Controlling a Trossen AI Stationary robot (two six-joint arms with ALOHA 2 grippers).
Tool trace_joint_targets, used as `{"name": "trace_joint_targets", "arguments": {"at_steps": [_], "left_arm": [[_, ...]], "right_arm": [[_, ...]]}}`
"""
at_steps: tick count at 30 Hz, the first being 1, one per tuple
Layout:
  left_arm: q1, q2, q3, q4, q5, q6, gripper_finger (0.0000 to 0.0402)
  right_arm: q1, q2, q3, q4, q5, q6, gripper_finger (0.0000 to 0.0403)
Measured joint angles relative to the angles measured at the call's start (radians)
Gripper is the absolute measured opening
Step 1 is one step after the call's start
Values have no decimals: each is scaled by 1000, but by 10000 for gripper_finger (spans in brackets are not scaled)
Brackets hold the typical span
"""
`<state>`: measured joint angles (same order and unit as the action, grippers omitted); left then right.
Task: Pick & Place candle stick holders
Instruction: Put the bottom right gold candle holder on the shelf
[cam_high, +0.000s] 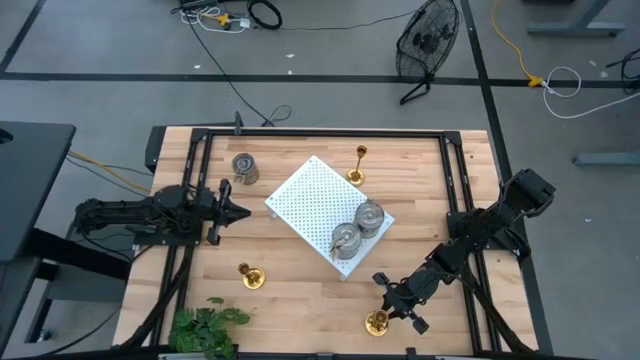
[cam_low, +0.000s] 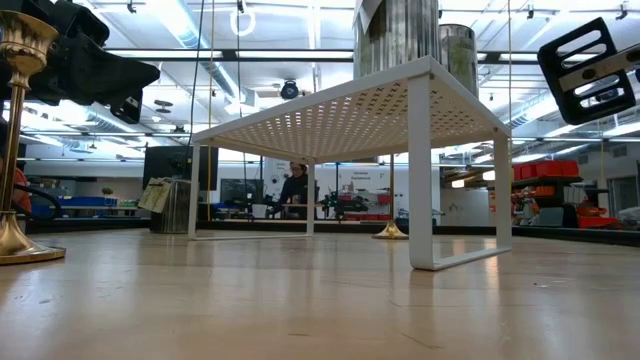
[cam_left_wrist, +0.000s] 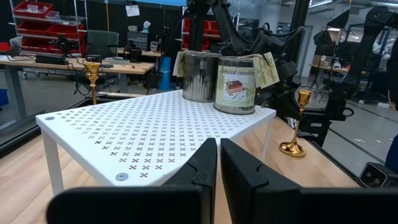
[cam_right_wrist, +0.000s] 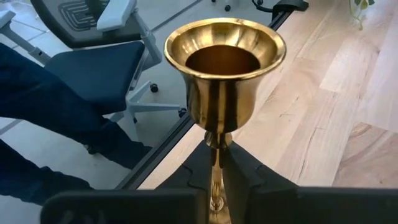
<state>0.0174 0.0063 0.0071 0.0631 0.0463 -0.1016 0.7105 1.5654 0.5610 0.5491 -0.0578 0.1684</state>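
Observation:
A white perforated board (cam_high: 310, 195) stands mid-table on its legs, with two silver-grey candle tins (cam_high: 369, 214) (cam_high: 345, 238) on top of it. A third silver one (cam_high: 244, 167) stands on the table at the far left. One brass holder (cam_high: 357, 165) stands by the board's far corner, and another (cam_high: 250, 277) stands near left. My right gripper (cam_high: 385, 308) is shut on a third brass holder (cam_right_wrist: 224, 74) at the near right. My left gripper (cam_left_wrist: 219, 163) is shut and points level toward the board, touching nothing. My right gripper pinches the brass holder's thin stem (cam_right_wrist: 216, 152) between its two fingers, just below the cup. The fingers slant downward from the table's far right and lie across the stem. The holder stands upright with its round base (cam_low: 22, 250) on the table.
A green leafy plant (cam_high: 205, 328) sits at the near left corner. Black frame rails (cam_high: 320, 133) run along the table's far, left and right sides. There is bare wood between the board and the near edge. A person (cam_low: 293, 185) shows far off in the room.

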Motion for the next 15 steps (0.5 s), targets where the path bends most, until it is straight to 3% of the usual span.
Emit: {"name": "trace_joint_targets", "arguments": {"at_steps": [15], "left_arm": [[0,0,0,0,0,0,25]], "right_arm": [[0,-15,97,-82,-19,6,27]]}}
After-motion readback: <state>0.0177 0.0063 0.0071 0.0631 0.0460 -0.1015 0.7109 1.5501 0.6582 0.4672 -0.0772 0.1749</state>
